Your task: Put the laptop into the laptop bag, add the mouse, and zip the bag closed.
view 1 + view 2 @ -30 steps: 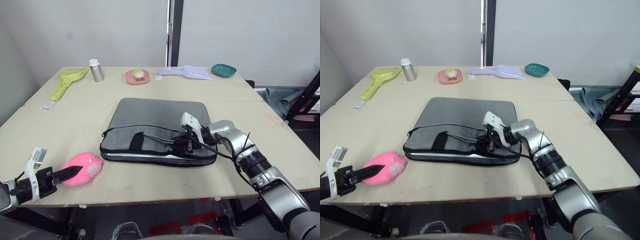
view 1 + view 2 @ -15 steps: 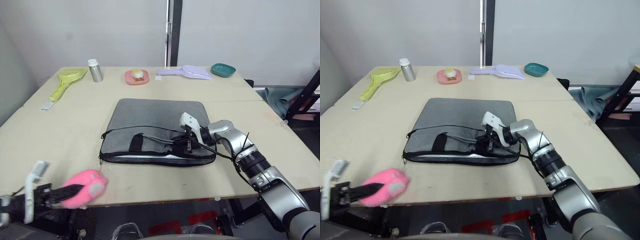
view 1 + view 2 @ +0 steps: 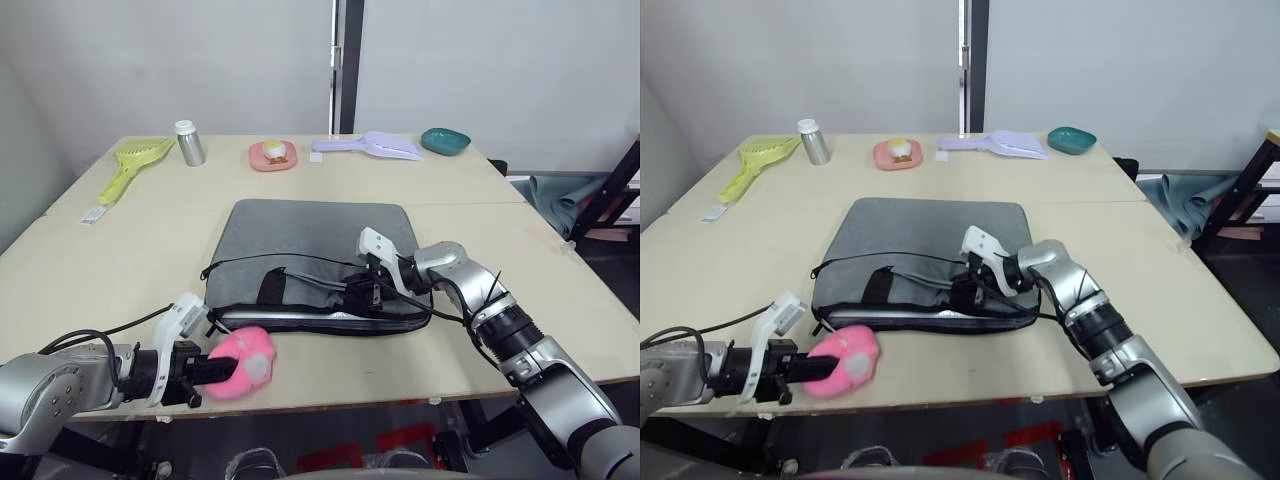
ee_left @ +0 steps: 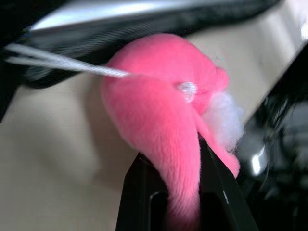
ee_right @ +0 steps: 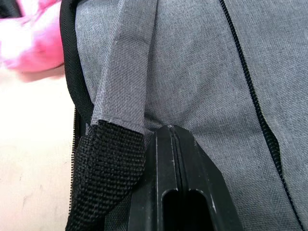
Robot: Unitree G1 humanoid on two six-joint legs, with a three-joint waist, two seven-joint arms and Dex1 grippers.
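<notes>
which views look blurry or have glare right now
Left wrist view: the fluffy pink plush toy is soft and out of focus, with a bright glare streak along the silver strip above it. Right wrist view: the grey fabric laptop bag weave is sharp, the pink corner blurred. Head views: evenly lit, crisp.

pale wooden table (image 3: 120,255), grey walls (image 3: 200,60)
</notes>
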